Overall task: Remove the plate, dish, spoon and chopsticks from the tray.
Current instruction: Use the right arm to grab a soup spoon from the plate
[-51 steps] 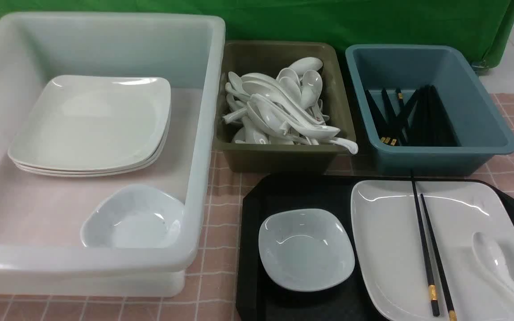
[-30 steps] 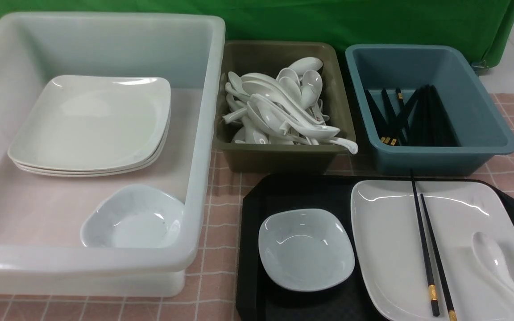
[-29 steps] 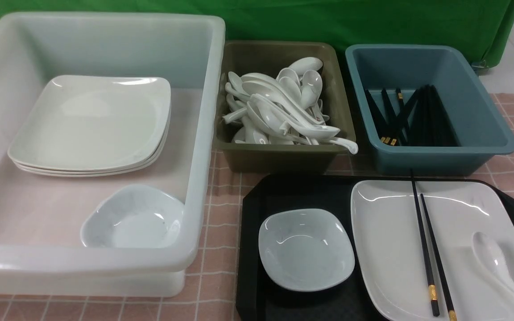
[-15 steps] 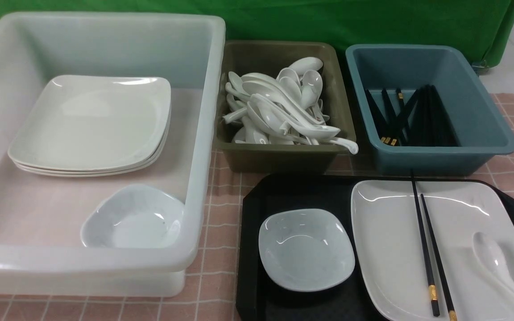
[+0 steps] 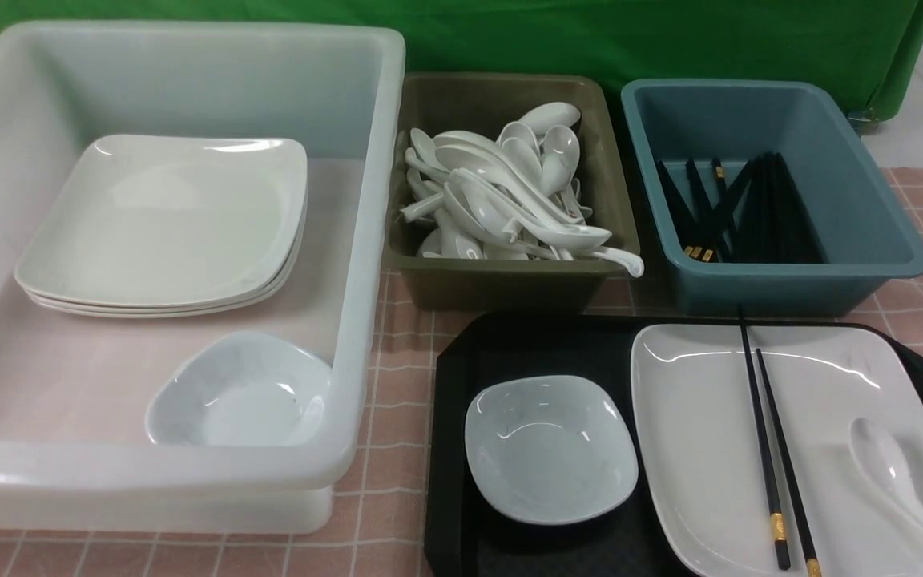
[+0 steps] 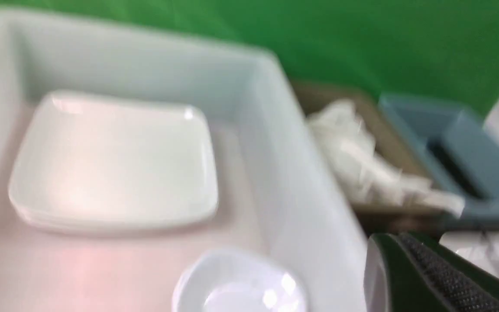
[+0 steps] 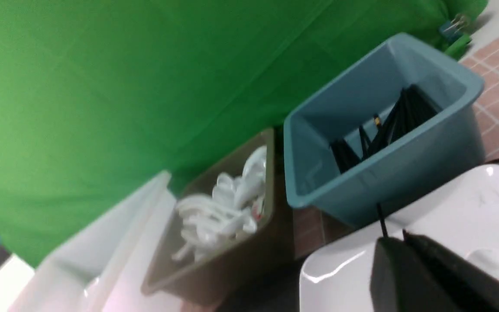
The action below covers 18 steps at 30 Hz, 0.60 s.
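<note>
Gone from the front view's 7 o'clock corner is the left gripper (image 6: 401, 260), which was showing there earlier; nothing on the table is shifting. Both it and the right gripper (image 7: 394, 253) are sitting closed, with nothing seen between the jaws. All four pieces are waiting on the tray (image 5: 453, 401) at 4 o'clock. The dish (image 5: 550, 449) is sitting at its 9 o'clock side. The plate (image 5: 702, 449), at 3 o'clock, is carrying the chopsticks (image 5: 762, 449) and the spoon (image 5: 882, 461). The chopsticks are lying 12 to 6 o'clock, gold bands at 6, thin tips toward the blue bin (image 5: 782, 280). The right gripper is hanging nearer, with the plate and chopstick tips close ahead, and will probably be needing to open first.
</note>
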Each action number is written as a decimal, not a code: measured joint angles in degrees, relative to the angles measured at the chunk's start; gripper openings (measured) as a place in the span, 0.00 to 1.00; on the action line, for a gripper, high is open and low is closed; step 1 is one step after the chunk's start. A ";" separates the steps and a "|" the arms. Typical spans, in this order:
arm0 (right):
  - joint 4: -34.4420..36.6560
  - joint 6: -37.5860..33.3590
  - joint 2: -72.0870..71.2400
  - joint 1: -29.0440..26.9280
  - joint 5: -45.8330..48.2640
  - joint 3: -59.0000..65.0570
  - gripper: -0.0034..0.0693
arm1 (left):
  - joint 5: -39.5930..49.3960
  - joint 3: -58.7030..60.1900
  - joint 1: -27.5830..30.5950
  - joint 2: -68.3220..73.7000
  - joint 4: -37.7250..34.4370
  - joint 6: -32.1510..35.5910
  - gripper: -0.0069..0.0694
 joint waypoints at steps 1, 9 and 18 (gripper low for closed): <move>0.00 -0.58 -0.01 0.26 0.00 -0.80 0.10 | 0.08 0.00 0.00 0.00 -0.15 0.00 0.10; -11.87 -14.62 29.18 11.55 46.80 -33.07 0.09 | 3.06 -3.94 -3.74 22.69 -16.89 22.20 0.10; -21.20 -20.52 53.92 12.06 57.33 -43.77 0.09 | 2.91 -17.44 -30.03 39.02 -11.39 15.29 0.08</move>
